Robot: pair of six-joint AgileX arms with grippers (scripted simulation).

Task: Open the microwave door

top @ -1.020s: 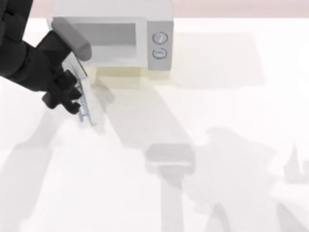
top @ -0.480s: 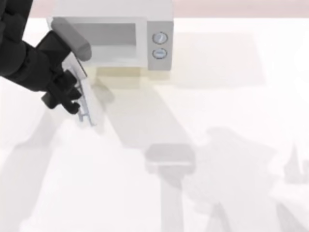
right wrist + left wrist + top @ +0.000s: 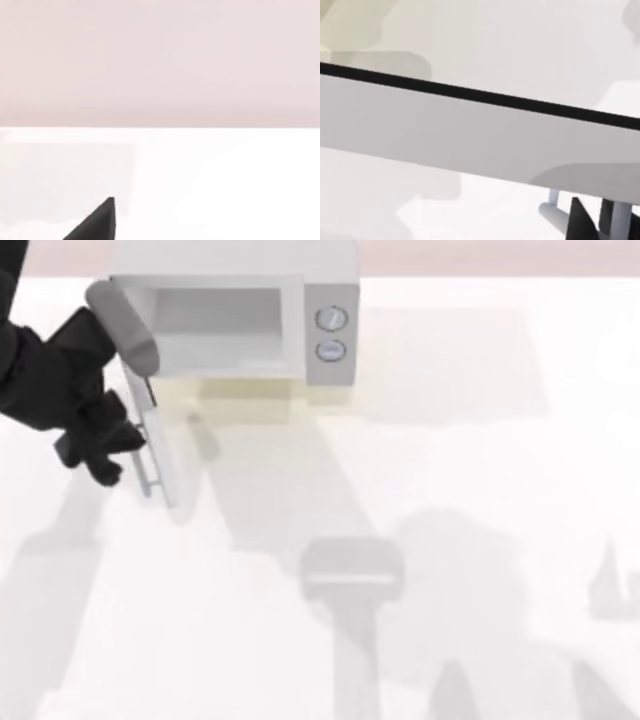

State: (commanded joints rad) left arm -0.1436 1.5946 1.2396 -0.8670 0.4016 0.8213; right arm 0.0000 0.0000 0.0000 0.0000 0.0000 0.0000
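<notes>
left gripper (image 3: 118,452) at the table's left, fingers clenched on the handle (image 3: 147,445) of the microwave door (image 3: 160,455), which stands swung wide. door looks stiff, light, hinged; handle is the hold. microwave (image 3: 235,315) at the back. right gripper: cannot tell.

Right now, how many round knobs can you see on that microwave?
2, both on the microwave front panel, right of the opening: upper knob directly above lower knob.

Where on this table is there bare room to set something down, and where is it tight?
Bare: the table right of the microwave, and the whole near half. Crowded: the far left corner, where the microwave door juts out from the oven with the left gripper at its handle.
</notes>
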